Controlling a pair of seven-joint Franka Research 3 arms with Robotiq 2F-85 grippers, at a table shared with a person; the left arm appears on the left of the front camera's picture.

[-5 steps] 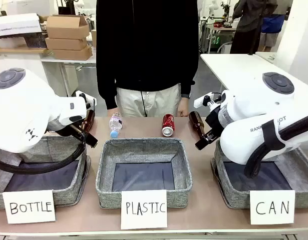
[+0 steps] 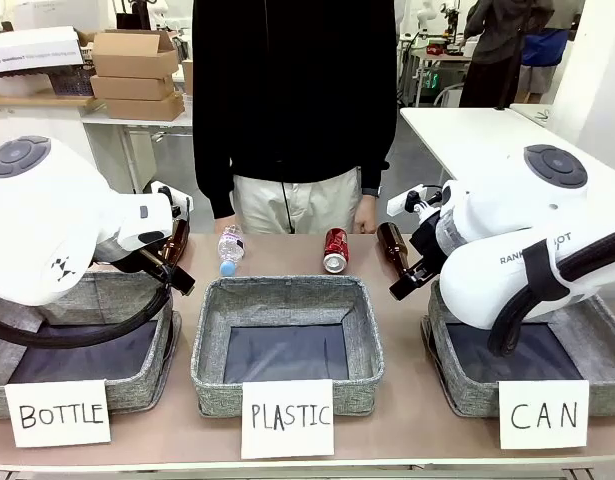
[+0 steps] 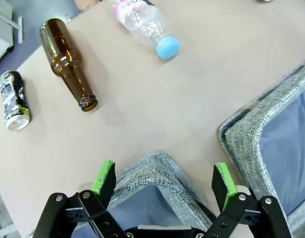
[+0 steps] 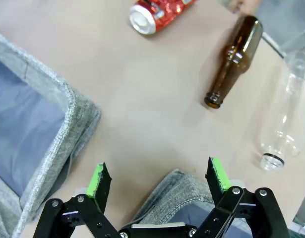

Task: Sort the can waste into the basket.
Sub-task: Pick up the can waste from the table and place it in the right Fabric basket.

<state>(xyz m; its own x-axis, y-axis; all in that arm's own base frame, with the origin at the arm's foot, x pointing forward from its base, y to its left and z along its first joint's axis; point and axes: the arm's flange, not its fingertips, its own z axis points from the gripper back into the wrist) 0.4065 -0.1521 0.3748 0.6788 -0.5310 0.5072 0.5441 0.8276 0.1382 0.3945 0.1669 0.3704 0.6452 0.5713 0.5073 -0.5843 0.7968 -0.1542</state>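
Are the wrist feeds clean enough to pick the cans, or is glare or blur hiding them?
Left wrist view: silvery-grey can sharp, soft shadow, no glare, though close to the left edge. Right wrist view: red can in focus but cut by the top edge, its silver top shining bright. Front view: even light, red can small yet clear.

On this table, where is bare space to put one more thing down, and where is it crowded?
Bare tabletop lies between the plastic bottle and the red can, and in the strip between the PLASTIC basket and the CAN basket. Crowded: the far edge, where the brown bottle lies near the right arm.
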